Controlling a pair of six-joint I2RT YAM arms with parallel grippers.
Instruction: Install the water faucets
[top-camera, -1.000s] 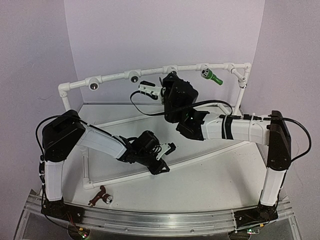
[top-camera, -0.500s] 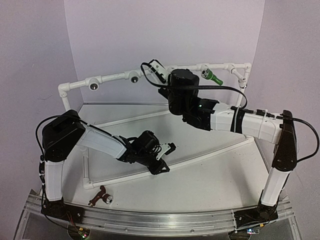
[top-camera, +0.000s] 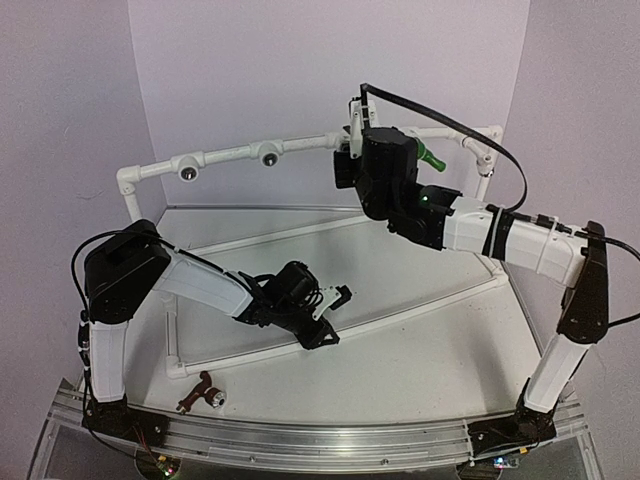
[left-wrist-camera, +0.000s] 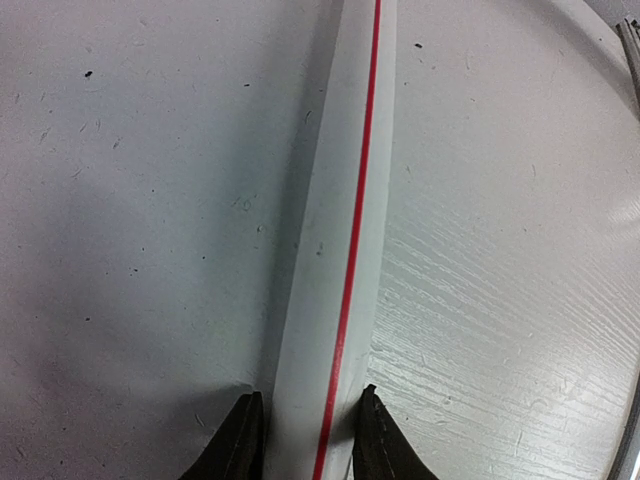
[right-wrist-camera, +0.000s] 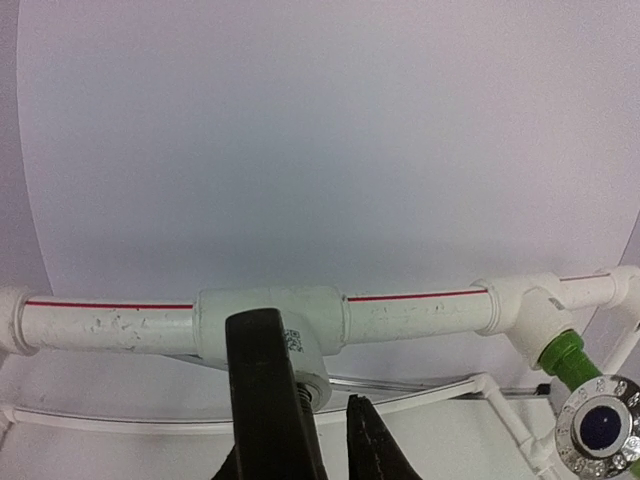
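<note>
My right gripper (top-camera: 352, 138) (right-wrist-camera: 325, 425) is raised to the white pipe frame's top rail (right-wrist-camera: 415, 312) and is shut on the black faucet (right-wrist-camera: 265, 400). The black faucet's threaded end sits at the mouth of a tee socket (right-wrist-camera: 270, 320). The green faucet (top-camera: 430, 156) (right-wrist-camera: 575, 375) sticks out of the neighbouring tee to the right. The reddish-brown faucet (top-camera: 200, 392) lies loose on the table near the left arm's base. My left gripper (top-camera: 330, 318) (left-wrist-camera: 305, 440) is shut on the frame's low red-striped pipe (left-wrist-camera: 345, 220), one finger on each side.
Two open tee sockets (top-camera: 186, 172) (top-camera: 268, 157) face forward on the left half of the top rail. The frame's low pipes (top-camera: 420, 305) cross the white table. A purple wall stands close behind the rail. An aluminium rail (top-camera: 320, 440) runs along the near edge.
The right arm turned its wrist and moved slightly up and to the right with the black faucet, at the tee beside the green faucet. The left arm has not moved.
</note>
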